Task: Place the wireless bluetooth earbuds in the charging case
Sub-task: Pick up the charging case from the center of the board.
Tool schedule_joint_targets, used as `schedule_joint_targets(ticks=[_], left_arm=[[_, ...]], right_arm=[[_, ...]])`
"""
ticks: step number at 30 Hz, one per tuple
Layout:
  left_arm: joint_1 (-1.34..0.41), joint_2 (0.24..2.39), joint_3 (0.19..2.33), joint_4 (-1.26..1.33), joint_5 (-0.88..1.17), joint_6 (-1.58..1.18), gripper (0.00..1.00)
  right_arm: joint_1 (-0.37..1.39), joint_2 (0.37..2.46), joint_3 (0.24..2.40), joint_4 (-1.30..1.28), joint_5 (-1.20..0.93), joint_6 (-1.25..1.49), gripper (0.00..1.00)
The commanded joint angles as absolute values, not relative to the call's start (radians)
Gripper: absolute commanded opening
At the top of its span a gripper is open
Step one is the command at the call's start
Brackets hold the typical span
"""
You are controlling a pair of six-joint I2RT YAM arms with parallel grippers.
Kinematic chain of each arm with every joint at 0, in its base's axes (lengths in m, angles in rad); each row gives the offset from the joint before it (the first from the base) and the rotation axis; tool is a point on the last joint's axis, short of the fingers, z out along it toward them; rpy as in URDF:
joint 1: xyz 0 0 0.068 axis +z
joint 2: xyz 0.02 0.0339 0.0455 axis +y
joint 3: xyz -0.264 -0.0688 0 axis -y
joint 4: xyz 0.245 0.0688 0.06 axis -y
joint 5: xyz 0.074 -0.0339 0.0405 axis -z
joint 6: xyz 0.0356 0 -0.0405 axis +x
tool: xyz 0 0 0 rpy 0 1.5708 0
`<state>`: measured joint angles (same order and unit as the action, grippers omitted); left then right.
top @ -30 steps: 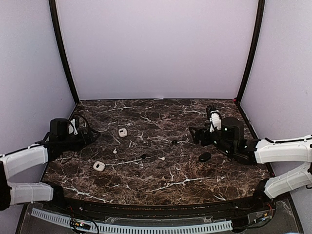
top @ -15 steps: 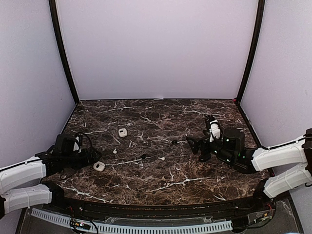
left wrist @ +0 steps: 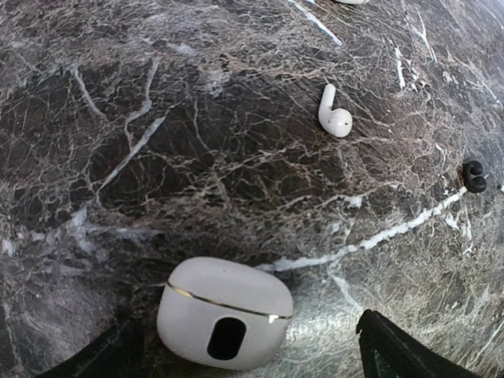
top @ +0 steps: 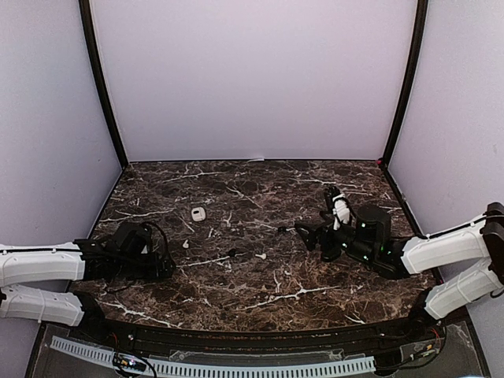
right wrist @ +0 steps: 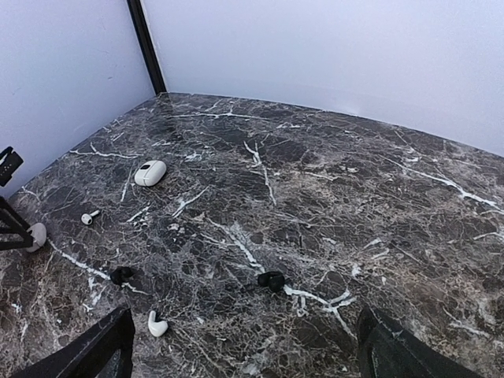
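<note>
Changes noted: the left tool [top: 161, 264] has been lowered onto the desk [top: 260, 181], and the right tool [top: 313, 239] has been shifted leftward.

Materials: the desk is dark, marble-patterned and white-veined. The white case [left wrist: 224, 313] is glossy, pebble-shaped and gold-seamed.

Positions: the white case is bracketed by the left tool's widely spread fingers. A white earbud [left wrist: 334, 114] lies ahead of it, apart. A black earbud [right wrist: 272, 280] lies loose just ahead of the right tool, which is spread and holds nothing.

The dark marble tabletop [top: 260, 299] carries a white case [top: 198, 213] left of centre; a white earbud [top: 260, 256] and a black earbud [top: 231, 253] lie near each other mid-frame.
</note>
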<state>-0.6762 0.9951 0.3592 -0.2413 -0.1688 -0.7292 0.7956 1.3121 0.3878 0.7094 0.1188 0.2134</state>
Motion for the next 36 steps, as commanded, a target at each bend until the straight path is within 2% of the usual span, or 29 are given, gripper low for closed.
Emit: schedule_joint_targets(ticks=[1,3,7,13,16,25,29,33,36], left_arm=[[-0.733,1.091,0.44,-0.328,-0.281,-0.742,0.97],[-0.738,1.132,0.46,-0.343,-0.296,-0.747,0.96],[-0.738,1.187,0.491,-0.351,-0.279,-0.721,0.86],[-0.745,1.236,0.552,-0.446,-0.29,-0.737,0.85],[-0.75,1.242,0.565,-0.46,-0.272,-0.727,0.8],[-0.75,1.292,0.604,-0.507,-0.216,-0.721,0.81],[-0.75,1.316,0.627,-0.529,-0.234,-0.732,0.75],[-0.74,1.323,0.63,-0.533,-0.264,-0.743,0.81],[-0.727,1.331,0.625,-0.514,-0.25,-0.74,0.81]], right_arm=[[0.79,1.318,0.416,0.726,0.086,0.196,0.97],[0.79,1.317,0.417,0.726,0.081,0.195,0.97],[0.789,1.321,0.424,0.715,0.078,0.192,0.97],[0.79,1.331,0.432,0.709,0.063,0.19,0.97],[0.79,1.337,0.44,0.703,0.061,0.19,0.96],[0.79,1.344,0.449,0.693,0.05,0.192,0.95],[0.79,1.344,0.449,0.692,0.044,0.193,0.95],[0.789,1.346,0.451,0.69,0.039,0.196,0.95],[0.79,1.347,0.451,0.69,0.037,0.196,0.95]])
